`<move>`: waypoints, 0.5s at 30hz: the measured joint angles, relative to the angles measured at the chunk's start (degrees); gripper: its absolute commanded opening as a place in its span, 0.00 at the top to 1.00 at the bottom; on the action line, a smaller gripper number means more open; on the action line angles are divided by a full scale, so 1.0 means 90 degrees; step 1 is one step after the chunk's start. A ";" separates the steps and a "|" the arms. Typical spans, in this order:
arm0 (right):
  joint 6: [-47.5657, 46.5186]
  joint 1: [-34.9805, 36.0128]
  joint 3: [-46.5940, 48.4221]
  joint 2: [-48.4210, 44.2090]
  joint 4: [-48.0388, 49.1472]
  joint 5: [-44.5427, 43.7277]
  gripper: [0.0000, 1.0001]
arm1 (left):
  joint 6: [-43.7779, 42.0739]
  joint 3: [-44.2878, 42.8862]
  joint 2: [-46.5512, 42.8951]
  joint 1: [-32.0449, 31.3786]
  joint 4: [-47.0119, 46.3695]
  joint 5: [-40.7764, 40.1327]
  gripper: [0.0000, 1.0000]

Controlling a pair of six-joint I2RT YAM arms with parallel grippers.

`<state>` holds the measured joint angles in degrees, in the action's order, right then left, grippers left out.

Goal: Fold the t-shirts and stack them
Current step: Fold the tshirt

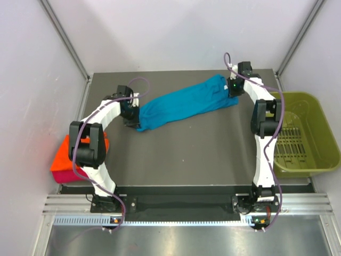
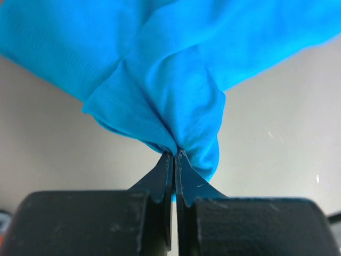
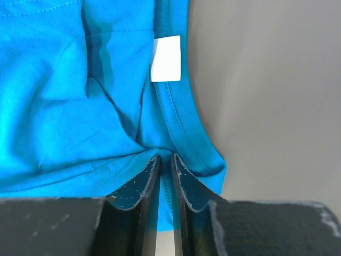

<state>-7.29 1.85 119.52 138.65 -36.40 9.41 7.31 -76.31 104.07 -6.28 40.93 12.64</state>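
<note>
A teal-blue t-shirt [image 1: 184,104] is stretched in a long band across the far half of the table. My left gripper [image 1: 131,114] is shut on its left end; in the left wrist view [image 2: 175,154] the cloth [image 2: 176,80] bunches at the closed tips. My right gripper [image 1: 233,88] is shut on its right end, next to the neck seam and the white label [image 3: 165,66], with cloth [image 3: 64,106] pinched between the jaws [image 3: 165,159]. An orange shirt [image 1: 65,154] lies folded on a magenta-pink one [image 1: 72,175] at the table's left edge.
An olive-green plastic basket [image 1: 314,133] stands off the table's right side, beside the right arm. The grey table [image 1: 186,154] spreads in front of the teal shirt. White walls and metal posts close in the back and sides.
</note>
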 measured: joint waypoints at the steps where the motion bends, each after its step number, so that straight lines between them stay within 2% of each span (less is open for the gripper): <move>1: 0.0005 0.0002 0.0032 0.0015 -0.0002 0.0027 0.89 | -0.0002 0.0136 -0.0121 -0.0117 0.0017 0.0056 1.00; 15: 0.0165 0.0172 0.1042 0.0593 0.0216 0.0109 0.89 | 0.0124 0.1341 -0.1195 -0.0175 0.0289 0.0330 1.00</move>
<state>-5.80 3.40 128.90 143.98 -34.46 10.39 8.43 -64.25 93.32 -7.86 43.53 15.62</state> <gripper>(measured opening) 0.105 0.021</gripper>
